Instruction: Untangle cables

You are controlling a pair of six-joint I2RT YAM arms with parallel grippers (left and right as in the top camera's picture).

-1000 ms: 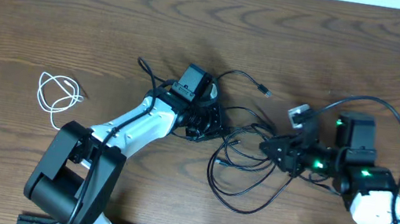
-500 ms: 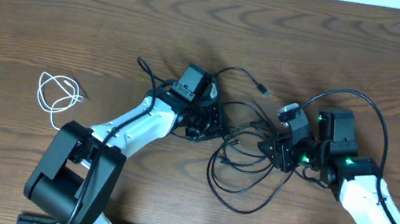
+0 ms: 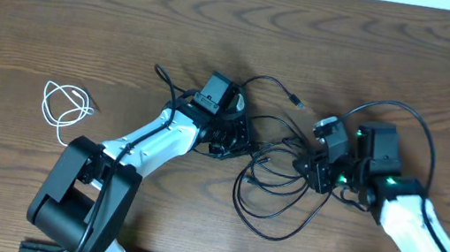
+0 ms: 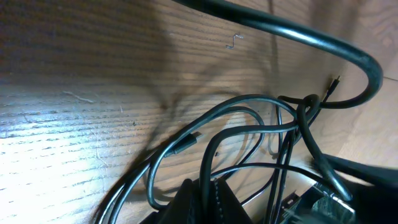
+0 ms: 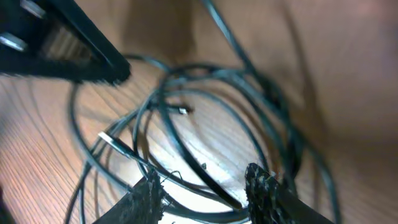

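Bench (image 3: 89,16): dark wood-grain surface that carries all the cords and both arms.

Black cables (image 3: 272,171): two thin cords looped over one another in a loose tangle at the middle of the bench, between the two arms. One wide loop bulges toward the near edge.

Free end plug (image 3: 298,103): small connector on a black strand that curves out of the tangle toward the far side and lies flat on the wood.

White cable (image 3: 62,111): a short cord in a small loose coil, on the left of the bench and well apart from the black tangle and from both arms.

Left fingers (image 4: 206,199): pressed together, low over the left edge of the tangle. Black strands (image 4: 249,99) arc just ahead of them and pass close on both sides. Whether a strand is caught between them cannot be told.

Right fingers (image 5: 149,196): spread apart, tips down at the right edge of the tangle (image 3: 306,167). Several black strands (image 5: 205,124) run across the gap between them. They are not closed on any strand.

Near strand (image 4: 298,34): a black strand of the tangle, looking thicker because it is nearer the camera, crossing the top of the left wrist view, above the other strands.
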